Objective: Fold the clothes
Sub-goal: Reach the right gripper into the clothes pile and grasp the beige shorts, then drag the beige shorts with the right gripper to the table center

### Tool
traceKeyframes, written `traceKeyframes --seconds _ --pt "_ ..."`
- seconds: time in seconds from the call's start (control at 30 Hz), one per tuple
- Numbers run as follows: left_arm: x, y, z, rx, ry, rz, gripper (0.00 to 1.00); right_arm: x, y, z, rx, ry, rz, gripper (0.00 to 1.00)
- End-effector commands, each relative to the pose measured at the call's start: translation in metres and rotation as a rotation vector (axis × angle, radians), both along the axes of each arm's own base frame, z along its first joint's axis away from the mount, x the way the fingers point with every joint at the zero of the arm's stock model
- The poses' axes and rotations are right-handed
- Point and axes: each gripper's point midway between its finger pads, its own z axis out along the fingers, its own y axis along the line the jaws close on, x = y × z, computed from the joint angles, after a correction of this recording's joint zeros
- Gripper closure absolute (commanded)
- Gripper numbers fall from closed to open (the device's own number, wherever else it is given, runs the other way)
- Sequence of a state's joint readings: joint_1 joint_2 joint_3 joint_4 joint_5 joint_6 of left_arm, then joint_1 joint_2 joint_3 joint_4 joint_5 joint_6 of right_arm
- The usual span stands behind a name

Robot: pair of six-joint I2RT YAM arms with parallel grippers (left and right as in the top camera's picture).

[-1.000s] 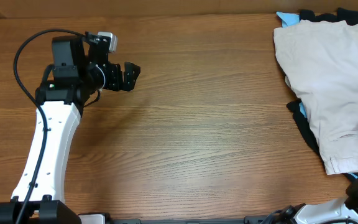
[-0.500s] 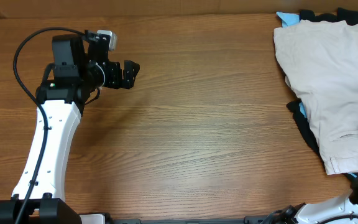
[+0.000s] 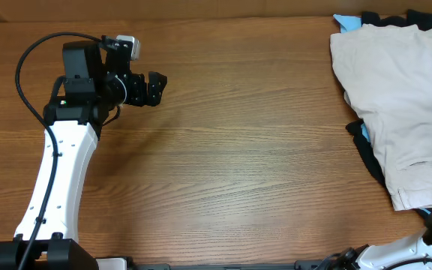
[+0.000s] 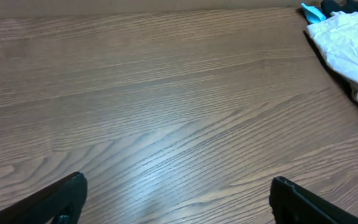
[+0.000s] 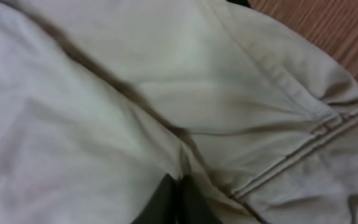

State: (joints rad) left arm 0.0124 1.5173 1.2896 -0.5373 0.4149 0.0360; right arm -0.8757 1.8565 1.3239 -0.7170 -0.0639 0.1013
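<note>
The clothes, a pair of cream shorts (image 3: pixel 403 97), lie crumpled at the table's right edge, over darker garments. The right wrist view is filled with their fabric (image 5: pixel 135 93), a stitched seam running across. My right gripper (image 5: pixel 180 186) is shut there, its dark fingertips pressed together on a pinched fold of the shorts. In the overhead view that gripper is almost wholly past the right edge. My left gripper (image 3: pixel 156 86) hovers far off at the upper left, open and empty, its fingers (image 4: pixel 61 199) wide apart over bare wood. From there the shorts (image 4: pixel 350 43) show at the far right.
A black garment (image 3: pixel 370 154) sticks out from under the shorts' left side. A light blue piece (image 3: pixel 345 21) and more black cloth (image 3: pixel 396 16) lie at the top right. The wooden table (image 3: pixel 246 150) stretches between the two arms.
My right gripper has closed on a fold of the shorts. The left gripper has barely shifted and stays open.
</note>
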Motion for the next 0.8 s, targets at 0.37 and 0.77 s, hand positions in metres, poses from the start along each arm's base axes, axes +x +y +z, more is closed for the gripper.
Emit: traceKeyframes --seconds 0.37,0.77 --pt "0.015 0.004 0.026 -0.004 -0.083 0.02 0.37 0.053 0.048 0.064 0.194 -0.215 0.155 0.96" --pt "0.025 0.034 0.055 -0.001 -0.142 0.087 0.3 0.119 0.238 0.144 0.268 -0.238 0.648 0.96"
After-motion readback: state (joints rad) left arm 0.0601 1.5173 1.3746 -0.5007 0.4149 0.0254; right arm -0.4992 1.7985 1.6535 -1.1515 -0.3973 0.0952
